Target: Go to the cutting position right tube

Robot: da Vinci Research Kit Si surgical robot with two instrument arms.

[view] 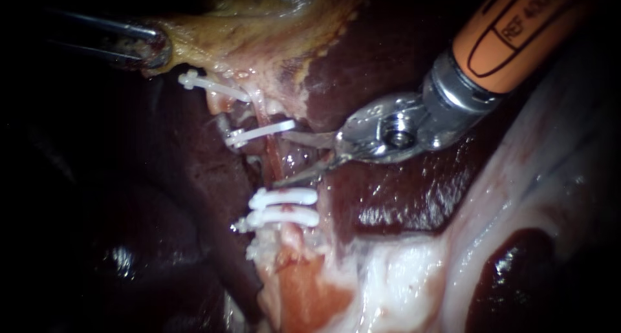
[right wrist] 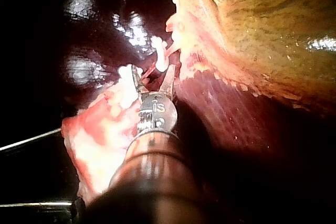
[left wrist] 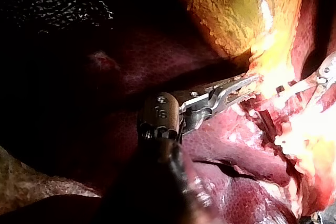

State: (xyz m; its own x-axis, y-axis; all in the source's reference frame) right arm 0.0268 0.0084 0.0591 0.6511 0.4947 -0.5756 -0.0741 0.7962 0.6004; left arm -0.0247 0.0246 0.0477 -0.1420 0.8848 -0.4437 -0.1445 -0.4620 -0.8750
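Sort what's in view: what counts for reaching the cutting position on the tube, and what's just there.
Counts: right instrument, jaws open; tube ahead of them; upper clip and lower clips bracketing it.
Just there: liver; gallbladder; left instrument gripping the gallbladder; far clip.

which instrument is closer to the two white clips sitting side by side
Right. The right instrument hangs open-jawed just above the clips; the left instrument grips the gallbladder, well beyond them.

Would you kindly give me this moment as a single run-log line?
left instrument: shut on gallbladder | right instrument: jaws open, tips at tube between clips | tube uncut
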